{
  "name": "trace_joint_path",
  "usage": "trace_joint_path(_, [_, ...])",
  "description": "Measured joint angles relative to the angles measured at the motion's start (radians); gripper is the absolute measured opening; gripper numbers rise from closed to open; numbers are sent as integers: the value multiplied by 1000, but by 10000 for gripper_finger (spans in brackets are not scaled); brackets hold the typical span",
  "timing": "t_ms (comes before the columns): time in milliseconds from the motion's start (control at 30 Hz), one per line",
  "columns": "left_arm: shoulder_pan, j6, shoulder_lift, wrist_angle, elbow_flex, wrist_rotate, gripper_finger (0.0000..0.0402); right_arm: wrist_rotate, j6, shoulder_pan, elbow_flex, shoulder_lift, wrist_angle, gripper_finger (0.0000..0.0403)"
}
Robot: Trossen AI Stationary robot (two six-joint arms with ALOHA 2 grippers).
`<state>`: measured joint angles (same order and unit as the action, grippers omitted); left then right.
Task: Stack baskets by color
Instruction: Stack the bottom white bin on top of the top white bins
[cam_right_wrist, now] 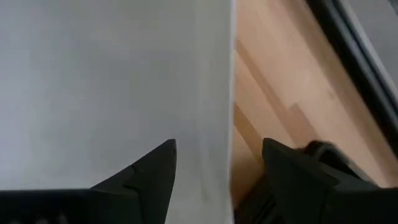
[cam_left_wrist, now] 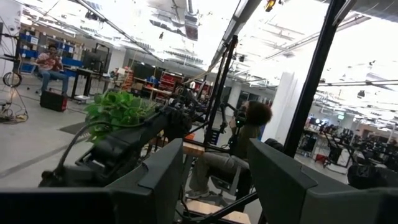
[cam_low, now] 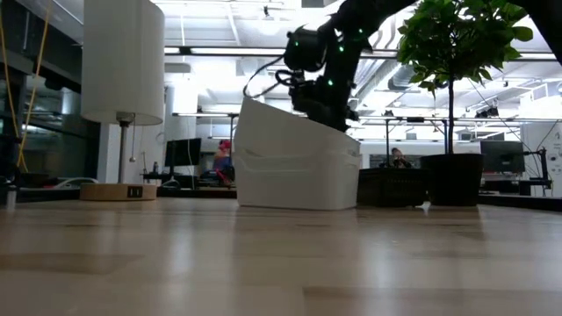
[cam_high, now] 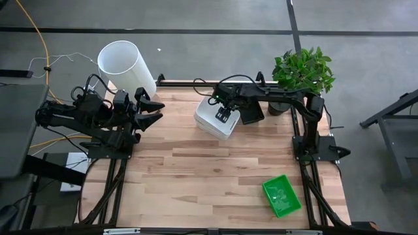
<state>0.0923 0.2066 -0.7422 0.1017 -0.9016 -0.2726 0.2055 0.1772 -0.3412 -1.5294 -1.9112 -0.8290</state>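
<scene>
Two white baskets (cam_high: 213, 117) sit nested at the far middle of the table. The upper one (cam_low: 290, 132) lies tilted in the lower one, one end raised. My right gripper (cam_high: 224, 113) hangs over their right side, open. In the right wrist view its fingers (cam_right_wrist: 219, 144) straddle the upper basket's wall (cam_right_wrist: 225, 93), one finger over the inside, one outside, with gaps on both sides. A black basket (cam_high: 252, 112) rests on the table just right of the white ones. A green basket (cam_high: 281, 196) lies near the front right corner. My left gripper (cam_high: 157, 109) waits open at the far left, raised.
A tall white cylinder (cam_high: 125, 65) stands at the far left corner behind my left arm. A potted plant (cam_high: 302, 70) stands at the far right, close to the right of the black basket. The table's middle and near left show bare wood (cam_high: 196, 176).
</scene>
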Motion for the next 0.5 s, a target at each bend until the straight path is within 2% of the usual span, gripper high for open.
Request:
trace_joint_path(100, [0, 0, 0, 0, 0, 0, 170, -5, 6, 0, 40, 0, 70, 212])
trace_joint_path(167, [0, 0, 0, 0, 0, -2, 170, -8, 6, 0, 47, 0, 77, 190])
trace_joint_path(233, [0, 0, 0, 0, 0, -4, 170, 7, 8, 0, 47, 0, 84, 150])
trace_joint_path(367, [0, 0, 0, 0, 0, -4, 170, -9, 44, -9, 46, 0, 86, 27])
trace_joint_path(400, [0, 0, 0, 0, 0, -4, 170, -27, 39, -13, 46, 1, 89, 15])
trace_joint_path(500, [0, 0, 0, 0, 0, -4, 170, -40, 43, -14, 45, 5, 95, 12])
